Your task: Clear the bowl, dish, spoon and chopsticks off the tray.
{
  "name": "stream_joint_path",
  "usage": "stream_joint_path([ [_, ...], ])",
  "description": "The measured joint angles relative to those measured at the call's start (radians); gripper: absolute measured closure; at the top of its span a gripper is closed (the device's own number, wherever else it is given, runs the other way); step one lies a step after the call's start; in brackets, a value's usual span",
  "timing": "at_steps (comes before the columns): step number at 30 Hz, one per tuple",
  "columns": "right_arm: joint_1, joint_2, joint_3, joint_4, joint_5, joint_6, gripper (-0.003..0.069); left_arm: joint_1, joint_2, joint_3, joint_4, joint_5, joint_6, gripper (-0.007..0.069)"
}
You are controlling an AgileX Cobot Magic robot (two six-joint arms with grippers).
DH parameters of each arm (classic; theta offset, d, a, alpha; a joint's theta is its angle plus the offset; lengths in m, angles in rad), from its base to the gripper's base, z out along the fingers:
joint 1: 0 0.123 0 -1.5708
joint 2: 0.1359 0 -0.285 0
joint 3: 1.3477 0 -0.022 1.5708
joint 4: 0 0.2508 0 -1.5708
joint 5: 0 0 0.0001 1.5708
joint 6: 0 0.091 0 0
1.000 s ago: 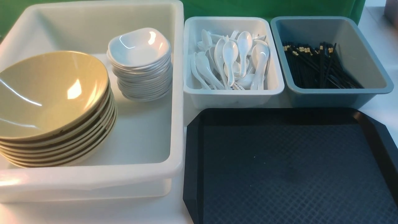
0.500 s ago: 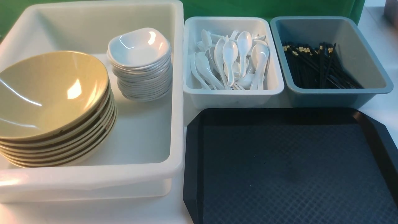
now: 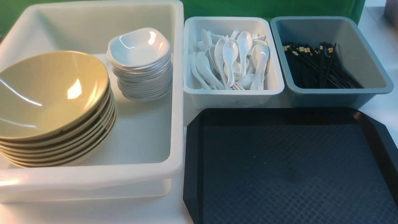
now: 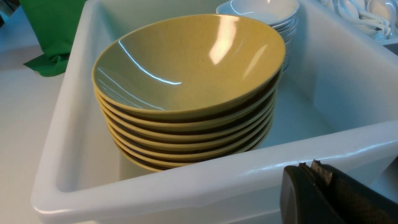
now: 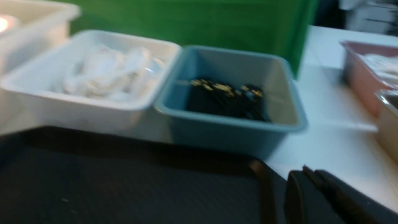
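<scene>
No text, label, brand, number or sign can be read in any view. The spoons (image 3: 231,59) in the white bin show a faint dark mark low on one handle, too small to make out. The chopsticks (image 3: 317,65) in the grey-blue bin carry gold bands near their ends, but these are plain decoration, with no letters that can be told. The right wrist view is blurred.
</scene>
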Motion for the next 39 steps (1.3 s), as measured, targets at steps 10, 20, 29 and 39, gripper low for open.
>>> stream_joint_path([
  [10,-0.048,-0.113,0.191,-0.001,0.021,0.051,0.0613,0.000,0.000,0.000,0.000,-0.001,-0.002,0.0636],
  [20,-0.048,-0.113,0.191,0.001,0.024,0.055,0.0606,0.000,0.000,0.000,0.000,-0.001,-0.004,0.0636],
  [29,-0.049,-0.113,0.191,0.001,0.024,0.055,0.0597,0.000,0.000,0.000,0.000,-0.001,-0.004,0.0636],
  [39,-0.049,-0.113,0.191,0.001,0.024,0.055,0.0588,0.000,0.000,0.003,0.000,-0.001,-0.004,0.0636],
])
